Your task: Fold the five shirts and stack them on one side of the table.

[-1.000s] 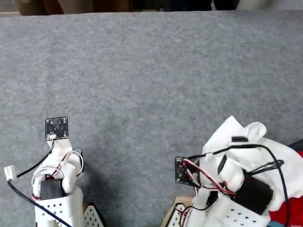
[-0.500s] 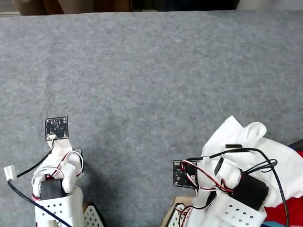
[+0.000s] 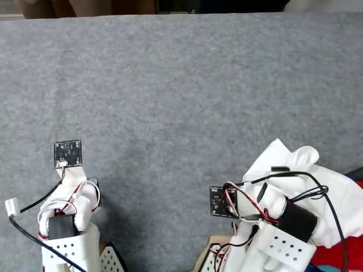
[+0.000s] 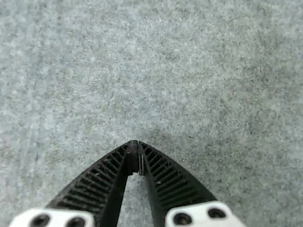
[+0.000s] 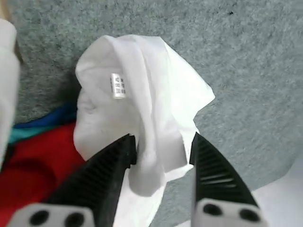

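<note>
A crumpled white shirt point(image 3: 292, 164) lies at the table's near right, partly under the right arm point(image 3: 283, 226). In the right wrist view the same white shirt point(image 5: 142, 99) shows a small label, and my right gripper point(image 5: 163, 146) stands open just above its bunched fabric. A red shirt point(image 5: 33, 175) and a blue garment edge point(image 5: 42, 120) lie beside the white one; the red shirt point(image 3: 340, 258) also peeks out at the near right corner. My left gripper point(image 4: 135, 149) is shut with nothing in it, over bare grey cloth at the near left.
The grey felt table point(image 3: 181, 85) stretches open across the middle and far side. The left arm point(image 3: 68, 192) sits folded at the near left edge. Cables loop over the right arm.
The right arm has lowered slightly and turned over the white shirt. The left arm has kept still.
</note>
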`<move>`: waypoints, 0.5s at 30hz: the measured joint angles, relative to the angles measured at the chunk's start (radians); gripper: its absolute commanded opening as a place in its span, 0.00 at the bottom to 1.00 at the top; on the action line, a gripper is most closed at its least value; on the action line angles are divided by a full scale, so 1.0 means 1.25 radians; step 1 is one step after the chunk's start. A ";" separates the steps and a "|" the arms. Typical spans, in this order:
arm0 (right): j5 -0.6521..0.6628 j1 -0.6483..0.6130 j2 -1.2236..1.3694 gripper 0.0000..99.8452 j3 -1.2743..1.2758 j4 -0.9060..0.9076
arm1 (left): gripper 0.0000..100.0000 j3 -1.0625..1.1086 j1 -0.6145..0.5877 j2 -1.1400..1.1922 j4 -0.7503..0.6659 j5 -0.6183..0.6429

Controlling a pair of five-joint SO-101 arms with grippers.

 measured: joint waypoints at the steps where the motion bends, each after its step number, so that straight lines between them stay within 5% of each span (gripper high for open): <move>1: 0.000 0.000 0.000 0.21 0.000 -0.007 | 0.02 0.000 0.000 0.000 0.000 0.000; 6: 0.000 0.000 0.000 0.20 0.047 -0.054 | 0.02 0.000 0.000 0.000 0.000 0.000; 15: 0.001 0.000 0.000 0.04 0.075 -0.065 | 0.02 0.000 0.000 0.000 0.000 0.000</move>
